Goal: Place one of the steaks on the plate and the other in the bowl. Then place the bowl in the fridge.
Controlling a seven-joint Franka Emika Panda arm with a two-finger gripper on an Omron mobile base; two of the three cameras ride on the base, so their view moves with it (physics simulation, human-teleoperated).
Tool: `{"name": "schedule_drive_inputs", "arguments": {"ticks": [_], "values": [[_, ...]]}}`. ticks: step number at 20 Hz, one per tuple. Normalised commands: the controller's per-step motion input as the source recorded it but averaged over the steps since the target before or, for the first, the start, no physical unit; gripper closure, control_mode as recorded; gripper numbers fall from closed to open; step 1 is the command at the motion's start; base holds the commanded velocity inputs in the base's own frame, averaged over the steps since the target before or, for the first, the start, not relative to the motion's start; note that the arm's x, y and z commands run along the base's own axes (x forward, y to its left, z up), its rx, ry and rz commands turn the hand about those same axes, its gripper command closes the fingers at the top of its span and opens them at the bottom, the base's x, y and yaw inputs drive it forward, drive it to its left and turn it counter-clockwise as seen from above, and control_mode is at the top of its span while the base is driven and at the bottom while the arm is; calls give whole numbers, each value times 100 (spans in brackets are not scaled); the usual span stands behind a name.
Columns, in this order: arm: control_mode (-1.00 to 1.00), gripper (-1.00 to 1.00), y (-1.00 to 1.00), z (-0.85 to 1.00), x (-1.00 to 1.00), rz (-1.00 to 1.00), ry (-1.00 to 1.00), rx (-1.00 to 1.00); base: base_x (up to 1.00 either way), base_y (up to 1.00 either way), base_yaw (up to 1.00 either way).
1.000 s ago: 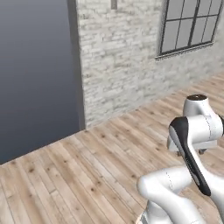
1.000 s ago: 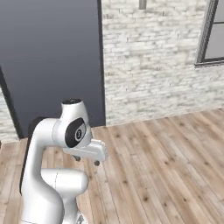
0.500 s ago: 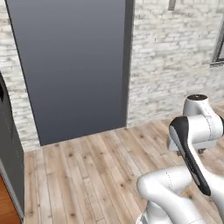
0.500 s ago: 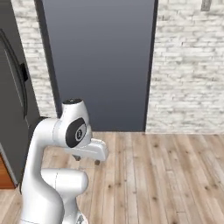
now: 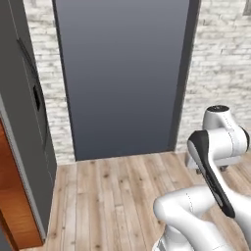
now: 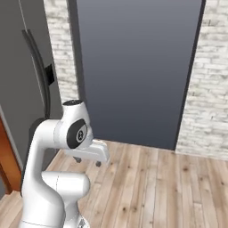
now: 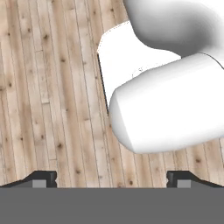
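Note:
The grey fridge (image 5: pixel 22 127) stands at the left edge of the left base view, its doors shut. In the right base view the fridge (image 6: pixel 26 89) shows a long black handle (image 6: pixel 36 62). My gripper (image 7: pixel 111 179) is open, with nothing between its fingertips (image 7: pixel 41 178), and points down at the wooden floor. The arm is folded close over the base, and the gripper (image 6: pixel 88 161) hangs below the wrist. The steaks, the plate and the bowl are out of view.
A tall dark grey panel (image 5: pixel 122 73) is set in the white brick wall (image 5: pixel 220 73) straight ahead. An orange-brown cabinet side (image 5: pixel 14 196) sits low beside the fridge. Wooden floor (image 5: pixel 112 196) lies open between the base and the wall.
The whole picture has swept sideways, so the base has turned. The window has left the view, and the dark panel and the fridge have come in. The arm's pose is unchanged.

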Motion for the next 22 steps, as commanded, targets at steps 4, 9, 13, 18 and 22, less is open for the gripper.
{"name": "schedule_drive_inputs", "arguments": {"ticks": [4, 9, 13, 18, 22], "values": [[100, -100, 0, 0, 0, 0, 0, 0, 82, -70, 19], [100, -100, 0, 0, 0, 0, 0, 0, 41, -29, 39], [100, -100, 0, 0, 0, 0, 0, 0, 42, -29, 48], [100, -100, 0, 0, 0, 0, 0, 0, 19, -30, 58], [100, -100, 0, 0, 0, 0, 0, 0, 6, -34, 61]]}}
